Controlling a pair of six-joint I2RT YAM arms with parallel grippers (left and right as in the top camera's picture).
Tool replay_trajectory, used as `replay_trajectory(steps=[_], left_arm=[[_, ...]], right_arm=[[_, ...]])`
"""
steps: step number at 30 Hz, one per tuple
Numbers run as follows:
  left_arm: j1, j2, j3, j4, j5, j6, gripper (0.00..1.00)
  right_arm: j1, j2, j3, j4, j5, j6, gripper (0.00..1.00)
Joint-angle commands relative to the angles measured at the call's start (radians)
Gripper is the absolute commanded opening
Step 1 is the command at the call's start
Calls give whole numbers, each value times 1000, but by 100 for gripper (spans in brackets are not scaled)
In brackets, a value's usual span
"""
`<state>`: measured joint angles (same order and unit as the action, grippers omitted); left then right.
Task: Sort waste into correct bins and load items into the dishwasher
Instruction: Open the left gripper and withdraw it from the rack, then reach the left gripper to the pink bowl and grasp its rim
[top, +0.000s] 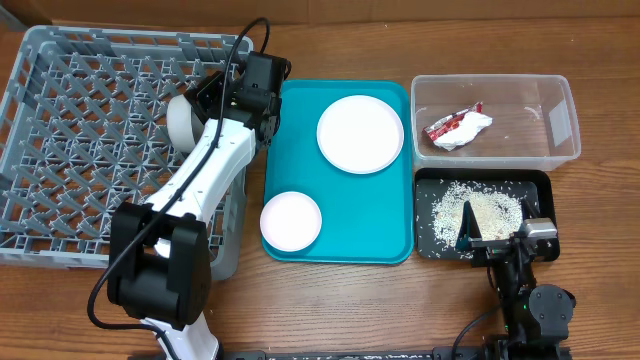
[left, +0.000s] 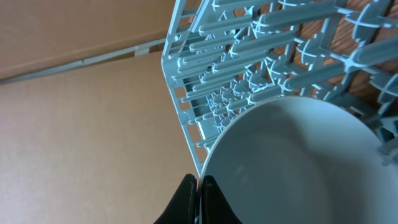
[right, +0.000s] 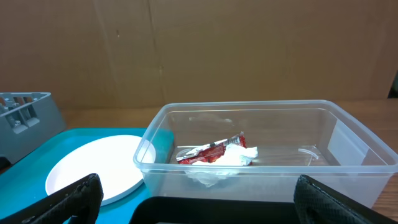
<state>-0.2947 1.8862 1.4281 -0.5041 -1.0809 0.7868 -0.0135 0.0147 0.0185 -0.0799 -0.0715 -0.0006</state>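
The large square grey lattice plastic dish rack (top: 90, 140) fills the left of the table (top: 330, 300). Beside it, the flat teal serving tray (top: 395, 245) carries a round white plate (top: 360, 133) and a small pinkish-white bowl (top: 291, 221). The clear rectangular plastic tub (top: 560, 120) holds the crumpled red-and-white wrapper (top: 456, 127). The black rectangular tray (top: 540, 185) holds white rice grains (top: 485, 208) under the right tool (right: 199, 186), whose fingers are spread wide. The left tool (left: 199, 185) is clamped on the rim of a tilted pale grey-green bowl (left: 298, 168) at the rack's right wall.

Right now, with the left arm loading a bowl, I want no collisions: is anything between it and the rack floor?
Nothing visible. The left gripper pinches the bowl by its rim over the dish rack, which holds no other dishes, though the arm hides part.
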Motion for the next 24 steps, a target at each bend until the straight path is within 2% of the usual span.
replay_trajectory(steps=[1,2,7,9,11,15,18,21,24], left_arm=[[-42,12,-16,-33,66,1,8],[-56,12,-16,-43,69,-11,17],[-135,12,-16,-65,59,-75,38],[-160,11,-14,-63,30,-125,56],[-172,10,-7,-63,16,-203,67],[-183,-23,2,-77,-29,-410,76],[-193,-95,2,-99,-10,-535,80],[-193,-193,2,-145,114,-642,80],[-190,-324,2,-218,344,-752,73]], right_arm=[[-5,-12,-11,4,2,-4,100],[-5,-12,-11,4,2,-4,100],[-5,-12,-11,4,2,-4,100],[-5,-12,-11,4,2,-4,100],[-5,-12,-11,4,2,-4,100],[-5,-12,-11,4,2,-4,100],[-5,-12,-11,4,2,-4,100],[-5,-12,-11,4,2,-4,100],[-5,-12,-11,4,2,-4,100]])
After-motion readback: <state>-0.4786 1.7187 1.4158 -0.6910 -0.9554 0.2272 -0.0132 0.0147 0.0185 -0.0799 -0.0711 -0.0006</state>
